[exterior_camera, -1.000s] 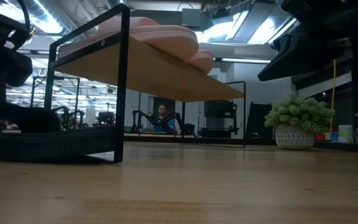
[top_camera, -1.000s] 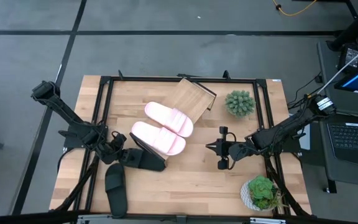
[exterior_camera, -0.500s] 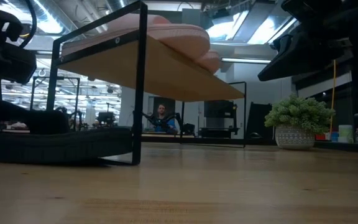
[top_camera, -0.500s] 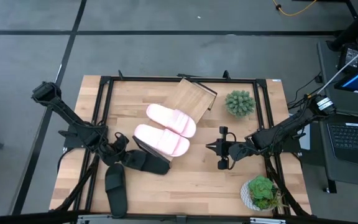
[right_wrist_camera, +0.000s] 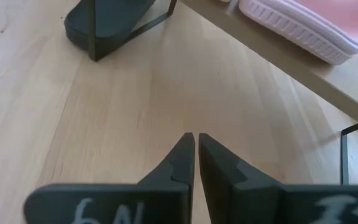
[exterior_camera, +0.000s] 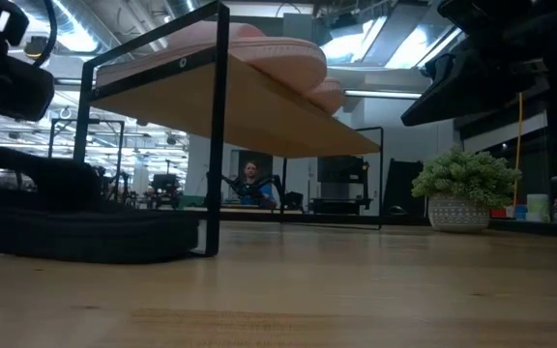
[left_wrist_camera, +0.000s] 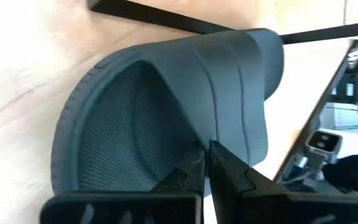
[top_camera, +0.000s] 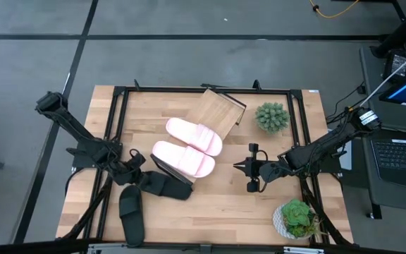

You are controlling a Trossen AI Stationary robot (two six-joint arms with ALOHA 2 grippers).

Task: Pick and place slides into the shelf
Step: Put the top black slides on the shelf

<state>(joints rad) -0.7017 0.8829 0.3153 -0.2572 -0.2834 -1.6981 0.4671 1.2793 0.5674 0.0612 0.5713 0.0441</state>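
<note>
Slides stand half sorted: two pale pink rubber slides [top_camera: 189, 147] rest on the slanted light wood shelf [top_camera: 220, 109], one black slide [top_camera: 131, 215] lies at seven o'clock on the table [top_camera: 224, 204], and the left end effector [top_camera: 141, 180] is clamped on the other black slide [top_camera: 166, 185], right end effector [top_camera: 244, 168] clenched empty.

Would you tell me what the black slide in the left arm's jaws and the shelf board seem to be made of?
The black slide looks like soft moulded foam or rubber, matte: its footbed is finely pebbled and its strap ribbed. The shelf board looks like pale wood or wood-look laminate with straight grain, smooth, held in a thin black frame, probably metal.
</note>
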